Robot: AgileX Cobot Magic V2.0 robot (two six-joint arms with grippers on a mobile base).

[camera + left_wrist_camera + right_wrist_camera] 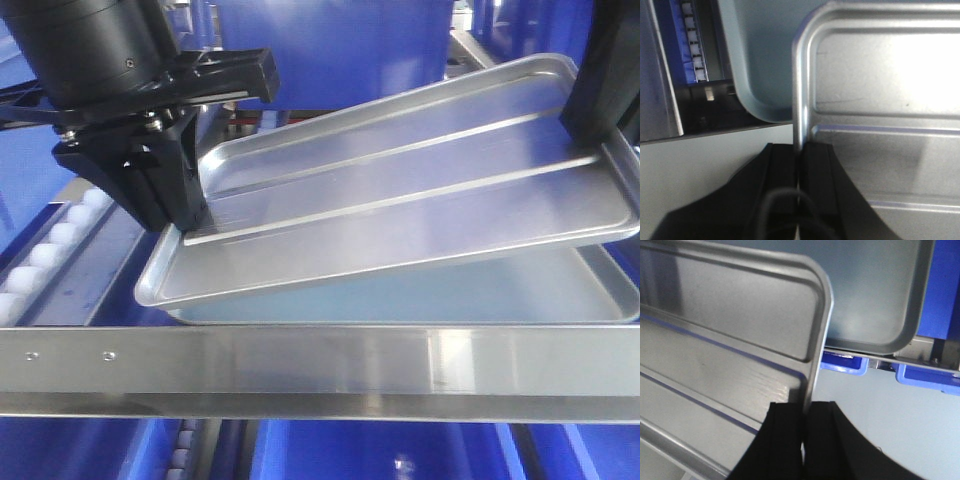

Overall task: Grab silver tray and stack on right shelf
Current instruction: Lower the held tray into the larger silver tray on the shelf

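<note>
The silver tray [400, 170] hangs tilted across the middle of the front view, its left end low and its right end raised toward the upper right, with 2 long ridges running along its base. The left gripper [185, 215], at the upper left, has its fingers pressed together on the tray's left rim. The left wrist view shows the same pinch [799, 162] on the thin edge of the tray [880, 100]. The right gripper [592, 125], at the upper right, nips the opposite rim, and its wrist view shows both pads closed [804, 420] on that edge.

Under the silver tray a duller grey tray [420, 295] lies flat on the right shelf [520, 375]. I cannot tell whether the low end touches it. The shelf's shiny front rail [250, 372] crosses the bottom of the frame, with 2 small holes at its left. White rollers [55, 250] line the left side.
</note>
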